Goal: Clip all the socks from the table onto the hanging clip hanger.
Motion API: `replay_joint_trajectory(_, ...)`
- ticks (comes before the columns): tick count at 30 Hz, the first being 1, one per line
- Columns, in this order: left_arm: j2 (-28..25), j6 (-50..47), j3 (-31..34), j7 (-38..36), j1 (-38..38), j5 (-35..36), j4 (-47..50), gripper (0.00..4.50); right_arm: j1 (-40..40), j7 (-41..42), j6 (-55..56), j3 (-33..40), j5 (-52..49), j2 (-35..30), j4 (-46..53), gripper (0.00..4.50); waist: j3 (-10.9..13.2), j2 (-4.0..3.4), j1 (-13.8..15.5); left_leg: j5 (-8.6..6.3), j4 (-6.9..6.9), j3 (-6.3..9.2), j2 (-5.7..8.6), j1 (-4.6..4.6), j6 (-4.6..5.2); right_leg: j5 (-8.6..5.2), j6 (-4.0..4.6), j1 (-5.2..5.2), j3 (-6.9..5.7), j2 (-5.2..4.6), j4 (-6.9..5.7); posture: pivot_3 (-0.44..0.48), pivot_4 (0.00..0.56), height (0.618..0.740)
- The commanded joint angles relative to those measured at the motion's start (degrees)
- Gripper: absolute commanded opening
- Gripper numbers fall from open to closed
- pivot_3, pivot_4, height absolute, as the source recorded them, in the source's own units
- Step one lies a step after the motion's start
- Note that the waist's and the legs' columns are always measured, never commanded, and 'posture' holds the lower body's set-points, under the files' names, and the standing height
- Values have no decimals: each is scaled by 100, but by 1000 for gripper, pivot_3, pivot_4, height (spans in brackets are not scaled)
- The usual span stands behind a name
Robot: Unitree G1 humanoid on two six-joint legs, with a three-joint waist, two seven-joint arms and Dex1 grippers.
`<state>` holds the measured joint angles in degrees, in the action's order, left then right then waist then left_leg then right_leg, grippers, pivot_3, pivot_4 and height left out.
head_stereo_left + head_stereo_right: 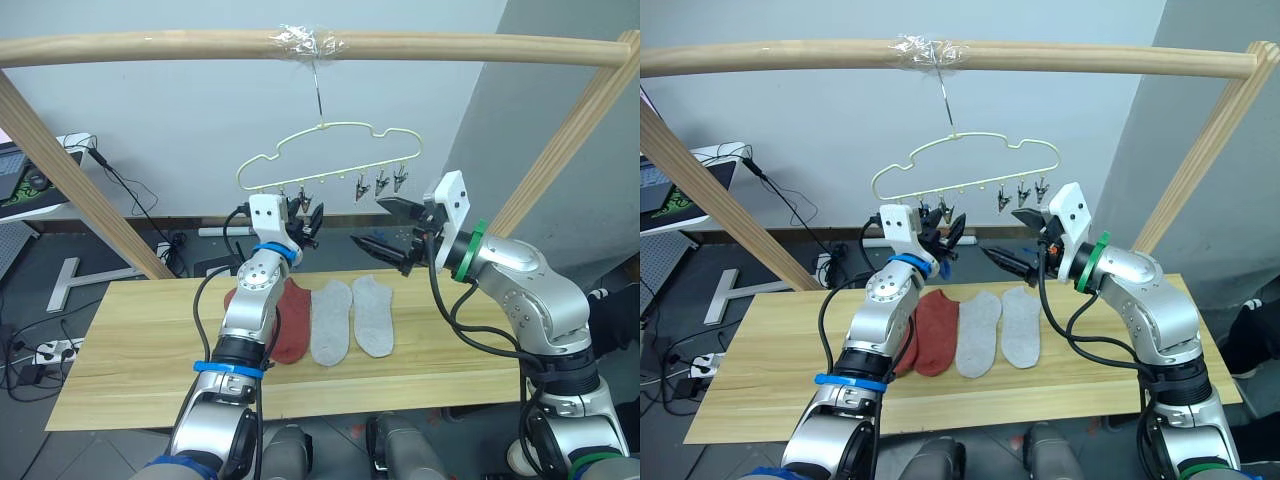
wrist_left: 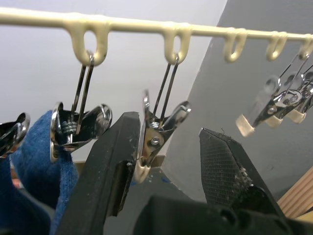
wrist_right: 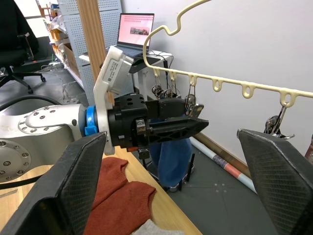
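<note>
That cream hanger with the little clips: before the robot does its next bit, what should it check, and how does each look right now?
1. Clip hanger hooked on the wooden pole: ok.
2. Blue sock held in a clip: ok.
3. Left gripper open around the next clip: ok.
4. Sock ready in a gripper: not ok; right gripper open, empty.
5. Two red socks and two grey socks on the table: not ok.

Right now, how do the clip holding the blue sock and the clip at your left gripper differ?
The dark metal clip gripping blue sock fabric is shut on cloth and hangs clear of the left gripper. The neighbouring empty metal clip holds nothing and rests against one finger. Both hang from the cream wire hanger.
</note>
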<state>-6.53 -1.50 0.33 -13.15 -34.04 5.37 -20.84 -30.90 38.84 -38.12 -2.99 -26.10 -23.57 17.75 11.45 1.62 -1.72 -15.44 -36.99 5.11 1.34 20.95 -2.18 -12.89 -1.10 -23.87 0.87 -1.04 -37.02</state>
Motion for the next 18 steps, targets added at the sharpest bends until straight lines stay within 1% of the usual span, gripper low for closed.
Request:
replay_joint_trajectory(1,-1,234,-63,-27,-127,-100,146,2265,-95,-10,60,102,-121,-15,254,4500,0,0,0,0,0,0,0,0,0,0,0,0,0,0,0,-59,157,740)
replay_joint_trajectory(6,-63,356,-152,-64,-107,-278,185,2265,-98,-7,76,96,-122,-12,242,4500,0,0,1,0,-1,-1,0,0,0,0,0,0,0,0,-1,-58,155,740)
replay_joint_trajectory(9,-71,385,-140,-50,-96,-296,190,2265,-97,-4,80,88,-120,-8,235,4500,0,0,-1,0,-1,-1,0,0,0,14,22,0,0,0,-1,-56,153,740)
replay_joint_trajectory(18,-153,575,-207,-3,-112,-526,114,2265,-93,-9,73,77,-129,5,246,4500,-1,1,0,0,-2,-2,0,0,0,14,23,0,0,0,-2,-54,151,740)
